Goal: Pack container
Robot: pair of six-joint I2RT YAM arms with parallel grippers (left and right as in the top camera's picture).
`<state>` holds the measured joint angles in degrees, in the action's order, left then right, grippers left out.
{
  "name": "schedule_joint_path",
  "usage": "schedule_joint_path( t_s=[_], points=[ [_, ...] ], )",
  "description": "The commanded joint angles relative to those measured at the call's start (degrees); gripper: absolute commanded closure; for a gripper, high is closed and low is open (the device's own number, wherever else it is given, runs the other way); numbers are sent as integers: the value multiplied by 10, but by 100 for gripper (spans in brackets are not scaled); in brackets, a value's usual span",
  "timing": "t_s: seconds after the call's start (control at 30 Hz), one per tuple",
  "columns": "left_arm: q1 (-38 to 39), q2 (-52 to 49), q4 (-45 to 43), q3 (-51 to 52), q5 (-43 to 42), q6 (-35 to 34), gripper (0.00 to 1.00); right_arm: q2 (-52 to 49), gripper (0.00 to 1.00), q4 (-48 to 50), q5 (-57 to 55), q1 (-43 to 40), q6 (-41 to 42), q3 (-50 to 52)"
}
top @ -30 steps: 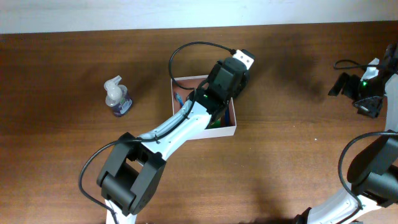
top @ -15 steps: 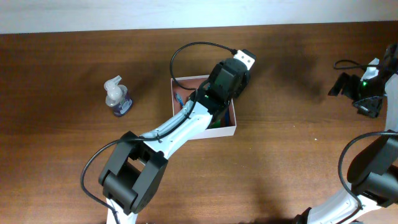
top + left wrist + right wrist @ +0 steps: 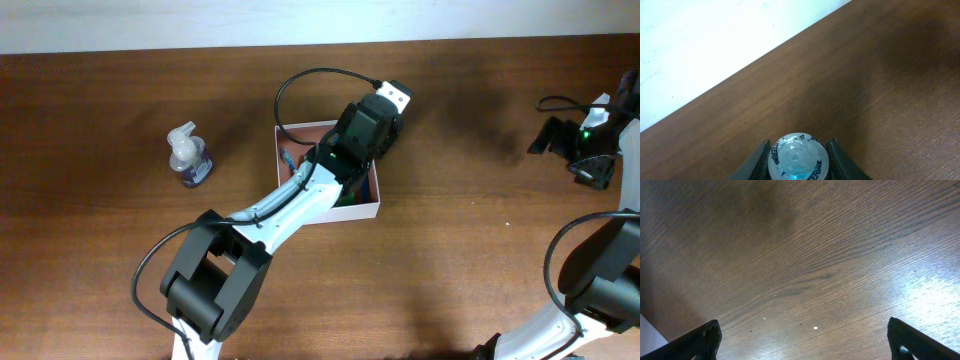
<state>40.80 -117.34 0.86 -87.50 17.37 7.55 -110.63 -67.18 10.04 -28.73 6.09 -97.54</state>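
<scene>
- Overhead view: a square shallow container (image 3: 366, 209) with thin white walls and a pinkish-brown inside sits on the dark brown wooden table (image 3: 450, 250), near its middle and toward the far edge.
- The white-and-black left arm (image 3: 290, 205) reaches diagonally across the container, and its black wrist covers the container's far right part.
- Bits of blue and green show inside the container beside the arm, too covered to identify.
- A small clear spray bottle (image 3: 188, 162) with purple liquid and a whitish head stands on the table left of the container, well apart from it.
- A black cable (image 3: 300, 78) loops from the left wrist over the table behind the container.
- Left wrist view: the left tool (image 3: 799, 156) grips a clear round bottle (image 3: 798, 161) with dark lettering around its rim; a dark finger presses on each side.
- Beyond the bottle lie bare table and a white wall (image 3: 700, 40); the container is out of this view.
- Right wrist view: the right tool (image 3: 802, 327) has its fingers (image 3: 705, 339) spread wide with nothing between them, above bare table.
- In the overhead view the right arm (image 3: 590, 150) is at the table's right edge, far from the container.
</scene>
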Motion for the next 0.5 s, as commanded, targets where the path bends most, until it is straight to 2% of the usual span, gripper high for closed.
schedule_joint_path(
  t_s=[0.0,0.47],
  points=[
    [-1,10,0,-19,6,3,81,3,1,2,-2,3,4,2],
    [-1,70,14,-19,6,3,84,3,2,2,-2,3,4,2]
  ],
)
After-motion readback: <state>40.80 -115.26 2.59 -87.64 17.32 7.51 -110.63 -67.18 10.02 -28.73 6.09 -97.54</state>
